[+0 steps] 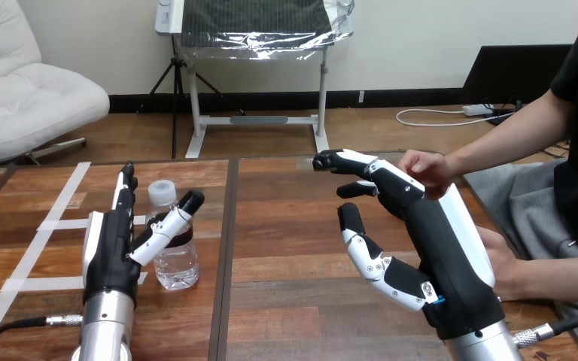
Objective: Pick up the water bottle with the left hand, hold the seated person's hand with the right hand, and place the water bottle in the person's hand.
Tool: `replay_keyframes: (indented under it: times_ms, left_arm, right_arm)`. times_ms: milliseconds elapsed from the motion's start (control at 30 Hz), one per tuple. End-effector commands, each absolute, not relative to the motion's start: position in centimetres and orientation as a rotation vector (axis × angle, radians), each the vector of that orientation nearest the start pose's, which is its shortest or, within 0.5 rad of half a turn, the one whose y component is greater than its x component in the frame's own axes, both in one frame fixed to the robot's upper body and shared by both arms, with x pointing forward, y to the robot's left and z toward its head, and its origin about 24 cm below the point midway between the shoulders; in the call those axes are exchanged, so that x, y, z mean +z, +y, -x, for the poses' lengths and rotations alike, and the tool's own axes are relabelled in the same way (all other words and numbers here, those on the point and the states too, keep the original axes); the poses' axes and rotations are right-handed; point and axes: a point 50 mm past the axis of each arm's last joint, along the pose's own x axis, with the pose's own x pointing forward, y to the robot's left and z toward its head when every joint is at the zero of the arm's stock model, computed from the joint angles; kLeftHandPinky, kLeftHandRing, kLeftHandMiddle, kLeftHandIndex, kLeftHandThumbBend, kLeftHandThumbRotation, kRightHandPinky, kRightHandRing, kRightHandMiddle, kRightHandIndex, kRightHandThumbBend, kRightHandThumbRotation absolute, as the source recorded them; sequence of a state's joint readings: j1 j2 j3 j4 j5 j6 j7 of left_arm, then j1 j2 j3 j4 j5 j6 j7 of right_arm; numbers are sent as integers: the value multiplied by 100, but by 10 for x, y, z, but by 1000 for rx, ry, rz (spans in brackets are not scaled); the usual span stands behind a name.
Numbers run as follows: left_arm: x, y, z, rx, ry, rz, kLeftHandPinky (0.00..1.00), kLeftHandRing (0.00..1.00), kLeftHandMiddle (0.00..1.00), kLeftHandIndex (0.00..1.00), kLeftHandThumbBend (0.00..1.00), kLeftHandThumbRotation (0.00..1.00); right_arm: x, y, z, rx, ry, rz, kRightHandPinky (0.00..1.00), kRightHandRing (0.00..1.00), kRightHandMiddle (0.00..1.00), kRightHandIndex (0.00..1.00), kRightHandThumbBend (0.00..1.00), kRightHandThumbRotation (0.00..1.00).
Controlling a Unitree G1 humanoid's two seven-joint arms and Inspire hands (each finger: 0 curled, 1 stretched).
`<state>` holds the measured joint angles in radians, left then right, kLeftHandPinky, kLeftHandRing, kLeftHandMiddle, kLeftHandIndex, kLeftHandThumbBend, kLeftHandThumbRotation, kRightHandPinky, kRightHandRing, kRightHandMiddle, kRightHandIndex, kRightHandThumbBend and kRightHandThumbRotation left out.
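— What does the water bottle [174, 259] look like?

— Small and clear, with a white cap [162, 188] and a dark band round its middle. It stands upright on the left half of the bench [286, 248], just left of the dark seam [226, 248] that runs from the near edge to the far one.

— And your left hand [109, 248]?

— Just left of the bottle, fingers [124, 192] straight and pointing at the far edge. My thumb [169, 226] reaches across the bottle's front and hides part of the band. I cannot tell whether it presses the plastic. Nothing is closed round the bottle.

— Your right hand [436, 233]?

— On the right half, spread and relaxed, holding nothing. Its fingertips point left, away from the person's hand [425, 167] near my knuckles. That hand overlaps one of my fingers, but I cannot make out real contact.

— Anything else hidden?

— The person's other hand [508, 271] lies behind my right palm, mostly covered. White tape strips [53, 222] run under my left hand toward the left edge.
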<state>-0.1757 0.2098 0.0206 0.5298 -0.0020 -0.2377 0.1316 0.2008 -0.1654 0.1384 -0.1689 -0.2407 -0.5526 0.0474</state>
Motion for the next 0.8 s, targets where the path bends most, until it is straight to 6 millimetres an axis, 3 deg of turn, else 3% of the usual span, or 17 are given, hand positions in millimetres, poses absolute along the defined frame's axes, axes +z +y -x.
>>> replay_keyframes:
  times_ms: [0, 767]
  left_arm:
    - [15, 206, -296, 151, 57, -222, 100, 100, 100, 100, 100, 54]
    - [8, 206, -298, 106, 125, -379, 100, 100, 100, 100, 100, 56]
  right_arm:
    - [94, -135, -206, 252, -569, 370, 69, 80, 82, 75, 11, 0]
    - [94, -135, -204, 261, -562, 386, 72, 82, 82, 75, 12, 0]
